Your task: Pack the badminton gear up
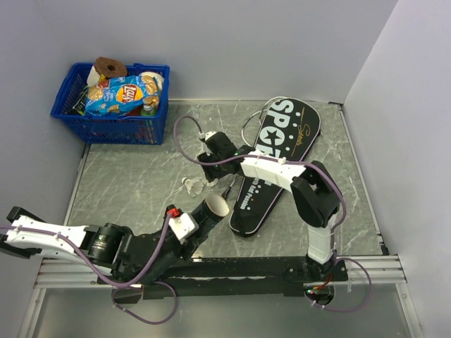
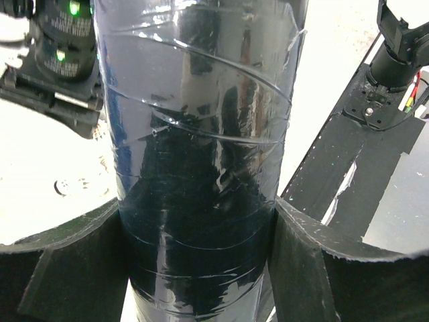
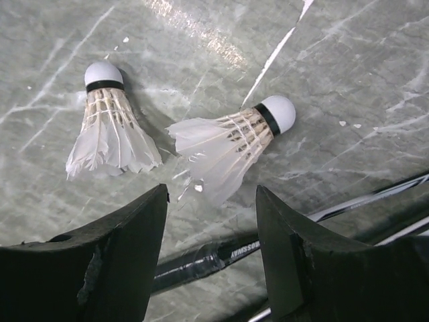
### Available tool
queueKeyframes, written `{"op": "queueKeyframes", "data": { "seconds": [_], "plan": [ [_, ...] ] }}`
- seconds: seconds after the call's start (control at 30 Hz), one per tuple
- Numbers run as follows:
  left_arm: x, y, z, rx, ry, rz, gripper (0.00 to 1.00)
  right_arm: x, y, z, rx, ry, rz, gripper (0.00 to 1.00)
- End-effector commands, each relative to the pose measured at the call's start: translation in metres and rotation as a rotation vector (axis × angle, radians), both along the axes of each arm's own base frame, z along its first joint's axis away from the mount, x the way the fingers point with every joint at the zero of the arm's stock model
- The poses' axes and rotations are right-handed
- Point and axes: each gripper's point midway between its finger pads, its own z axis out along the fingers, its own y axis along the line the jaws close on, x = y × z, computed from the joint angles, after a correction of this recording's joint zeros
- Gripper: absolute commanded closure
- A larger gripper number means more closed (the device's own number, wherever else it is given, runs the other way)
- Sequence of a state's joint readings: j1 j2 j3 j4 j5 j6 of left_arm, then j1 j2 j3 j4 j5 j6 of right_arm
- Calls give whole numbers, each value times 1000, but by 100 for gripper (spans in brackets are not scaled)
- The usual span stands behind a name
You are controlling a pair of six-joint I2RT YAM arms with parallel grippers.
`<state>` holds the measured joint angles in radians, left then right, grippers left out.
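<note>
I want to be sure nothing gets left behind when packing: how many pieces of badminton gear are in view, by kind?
shuttlecocks: 2
racket: 1
racket bag: 1
tube: 1
Total: 5

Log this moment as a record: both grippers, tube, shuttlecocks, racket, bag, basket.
left gripper: shut on tube
tube: dark, held tilted, open end raised
right gripper: open, empty, above shuttlecocks
shuttlecocks: two, lying apart on table
racket: shaft on table beside shuttlecocks
bag: flat on table, right of centre
basket: far left corner, holds crisp packet
</note>
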<state>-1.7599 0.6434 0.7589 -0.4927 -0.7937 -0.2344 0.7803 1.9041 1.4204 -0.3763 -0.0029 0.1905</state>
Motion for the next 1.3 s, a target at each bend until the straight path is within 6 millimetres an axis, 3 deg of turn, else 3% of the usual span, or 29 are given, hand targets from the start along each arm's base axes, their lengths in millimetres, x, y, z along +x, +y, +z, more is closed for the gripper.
{"op": "queueKeyframes", "data": {
  "seconds": [0.0, 0.33, 0.57, 0.77, 1.03, 1.27],
  "plan": [
    [-1, -1, 26, -90, 23, 9, 80, 15, 7, 9, -58, -92, -8, 37],
    [-2, -3, 24, -82, 24, 3, 80, 23, 6, -1, -164, -164, -65, 37],
    [-3, -3, 23, -77, 24, 2, 79, 34, 2, 0, -202, -230, -133, 43],
    [-3, -4, 22, -74, 22, 0, 80, 38, 5, 1, -198, -244, -147, 61],
    [-3, -4, 22, -77, 22, 3, 80, 46, -3, 4, -228, -286, -206, 100],
    [-2, -4, 22, -76, 18, 5, 80, 53, -28, 33, -235, -353, -331, 100]
  ]
}}
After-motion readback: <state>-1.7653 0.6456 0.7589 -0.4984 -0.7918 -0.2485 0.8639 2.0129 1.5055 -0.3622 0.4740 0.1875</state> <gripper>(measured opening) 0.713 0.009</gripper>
